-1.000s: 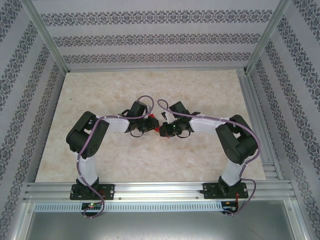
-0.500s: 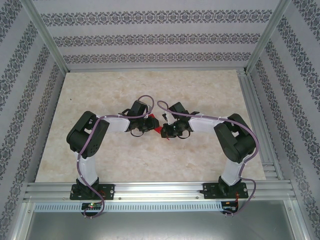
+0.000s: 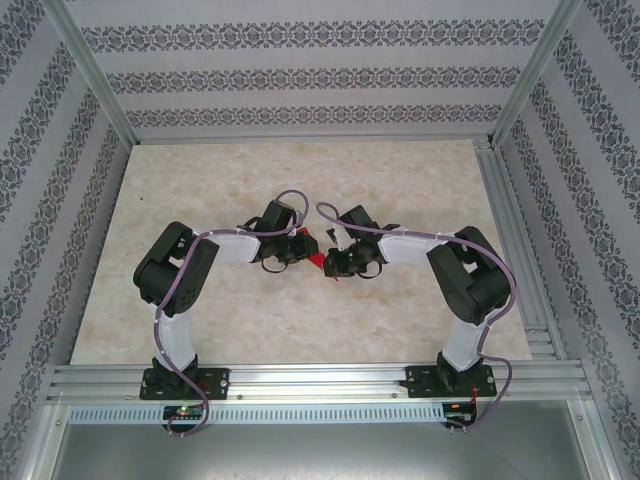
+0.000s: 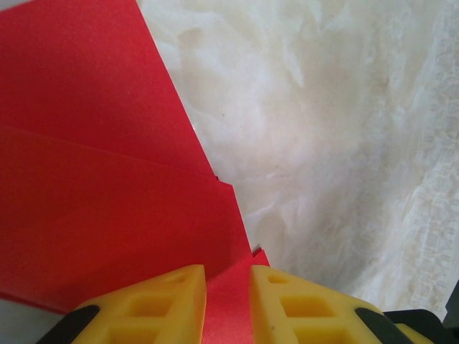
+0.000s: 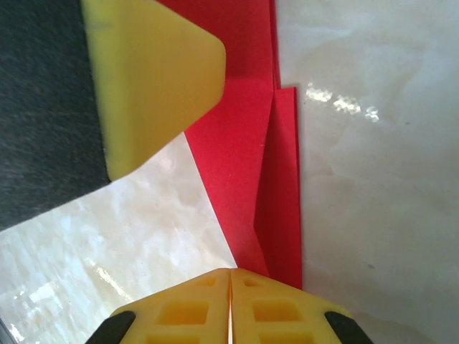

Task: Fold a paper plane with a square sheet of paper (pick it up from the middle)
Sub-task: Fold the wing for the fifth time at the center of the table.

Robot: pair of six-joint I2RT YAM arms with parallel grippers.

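The red paper plane (image 3: 318, 262) lies on the pale marble-look table (image 3: 200, 200), near its middle, in the narrow space where the two arms meet. From above, only a small red wedge of it shows between the left gripper (image 3: 302, 248) and the right gripper (image 3: 329, 262), too small there to tell which way it points.

In the right wrist view the plane (image 5: 247, 179) runs lengthwise straight away from the right gripper (image 5: 229, 285). It narrows towards those fingertips, so its slim end is on the right and its wider, layered part is further left. A crease runs along its length. The right gripper's fingers are nearly shut, with only a thin gap. Their tips meet the plane's narrow end, but it cannot be told whether they pinch it or only rest on it. At the far end, one yellow finger (image 5: 154, 79) of the left gripper lies over the wider part.

In the left wrist view the plane (image 4: 107, 201) spreads out to the far left in flat overlapping folds on the table (image 4: 344, 129). The left gripper (image 4: 228, 290) has its fingers a narrow gap apart, with red paper showing in the gap. Whether they squeeze it cannot be told.
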